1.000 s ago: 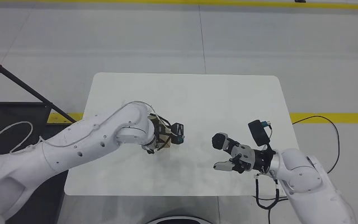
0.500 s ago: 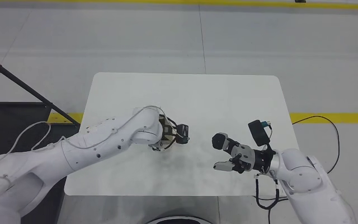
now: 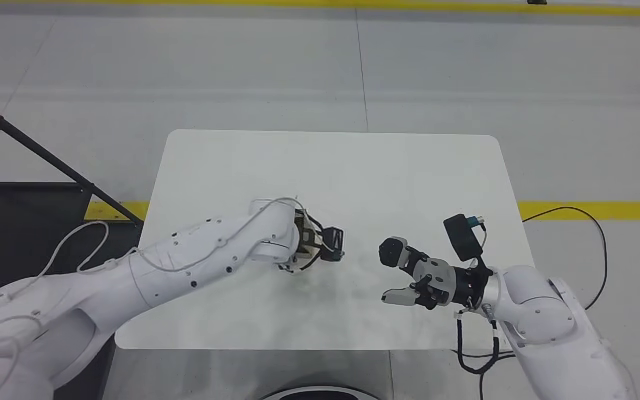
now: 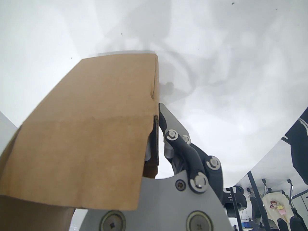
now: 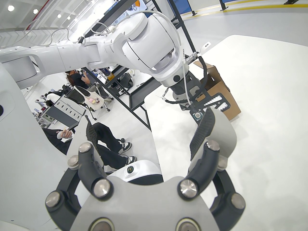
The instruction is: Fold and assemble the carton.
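A small brown cardboard carton (image 5: 229,97) stands upright on the white worktop (image 5: 264,68), a little left of centre. Its top flaps are open and one side wall is pinched in the left hand (image 4: 156,131).

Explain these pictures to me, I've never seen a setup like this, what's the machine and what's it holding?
This is a two-armed robot at a white table. The top picture looks down from above its arms; the other two come from cameras on each wrist. Each arm ends in a two-fingered tool. The left tool is clamped on a wall of a brown cardboard carton sitting on the table. The right tool is open, empty, and apart from the carton.
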Controlling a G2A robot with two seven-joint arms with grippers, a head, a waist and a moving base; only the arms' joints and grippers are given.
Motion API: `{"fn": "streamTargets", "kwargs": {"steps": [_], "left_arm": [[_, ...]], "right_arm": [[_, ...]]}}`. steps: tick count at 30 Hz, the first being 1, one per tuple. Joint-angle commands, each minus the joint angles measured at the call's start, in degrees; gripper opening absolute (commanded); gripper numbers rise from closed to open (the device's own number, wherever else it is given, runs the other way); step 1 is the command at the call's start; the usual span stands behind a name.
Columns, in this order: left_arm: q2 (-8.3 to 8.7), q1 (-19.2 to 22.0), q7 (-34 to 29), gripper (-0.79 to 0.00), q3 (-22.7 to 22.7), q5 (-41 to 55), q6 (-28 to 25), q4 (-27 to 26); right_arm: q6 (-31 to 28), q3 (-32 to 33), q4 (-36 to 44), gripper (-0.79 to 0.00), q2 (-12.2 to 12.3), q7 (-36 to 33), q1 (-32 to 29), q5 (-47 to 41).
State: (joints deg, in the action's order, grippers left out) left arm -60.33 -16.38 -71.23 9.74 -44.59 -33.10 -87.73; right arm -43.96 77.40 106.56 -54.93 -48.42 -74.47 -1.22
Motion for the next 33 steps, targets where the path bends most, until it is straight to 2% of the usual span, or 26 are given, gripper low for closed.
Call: {"fn": "streamTargets", "kwargs": {"steps": [1, 6, 9, 11, 15, 22, 25, 26, 27, 33], "left_arm": [[-0.25, -0.1, 0.3, -0.785, 0.0, -0.4, -0.3, 0.2], [-0.63, -0.2, 0.7, -0.77, 0.0, -0.7, -0.7, 0.6], [-0.77, -0.3, 0.8, -0.665, 0.0, -0.7, -0.8, 0.6], [-0.83, -0.3, 0.8, -0.545, 0.0, -0.8, -0.8, 0.6], [-0.91, -0.2, 0.7, -0.508, 0.0, -0.7, -0.7, 0.3], [-0.75, 0.4, -0.1, -0.493, 0.0, -0.1, 0.1, -1.0], [-0.29, 1.0, -0.6, -0.431, 0.0, 1.6, 0.6, -2.4], [-0.04, 1.3, -1.0, -0.348, 0.0, 2.2, 1.0, -2.9], [0.24, 1.6, -1.5, -0.299, 0.0, 2.9, 1.5, -3.5], [2.74, 3.6, -3.1, -0.231, 0.0, 7.8, 3.1, -8.1]], "right_arm": [[0.0, 0.0, 0.0, 0.0, 0.0, 0.0, 0.0, 0.0], [0.0, 0.0, 0.0, 0.0, 0.0, 0.0, 0.0, 0.0], [0.0, 0.0, 0.0, 0.0, 0.0, 0.0, 0.0, 0.0], [0.0, 0.0, 0.0, 0.0, 0.0, 0.0, 0.0, 0.0], [0.0, 0.0, 0.0, 0.0, 0.0, 0.0, 0.0, 0.0], [0.0, 0.0, 0.0, 0.0, 0.0, 0.0, 0.0, 0.0], [0.0, 0.0, 0.0, 0.0, 0.0, 0.0, 0.0, 0.0], [0.0, 0.0, 0.0, 0.0, 0.0, 0.0, 0.0, 0.0], [0.0, 0.0, 0.0, 0.0, 0.0, 0.0, 0.0, 0.0], [0.0, 0.0, 0.0, 0.0, 0.0, 0.0, 0.0, 0.0]]}}
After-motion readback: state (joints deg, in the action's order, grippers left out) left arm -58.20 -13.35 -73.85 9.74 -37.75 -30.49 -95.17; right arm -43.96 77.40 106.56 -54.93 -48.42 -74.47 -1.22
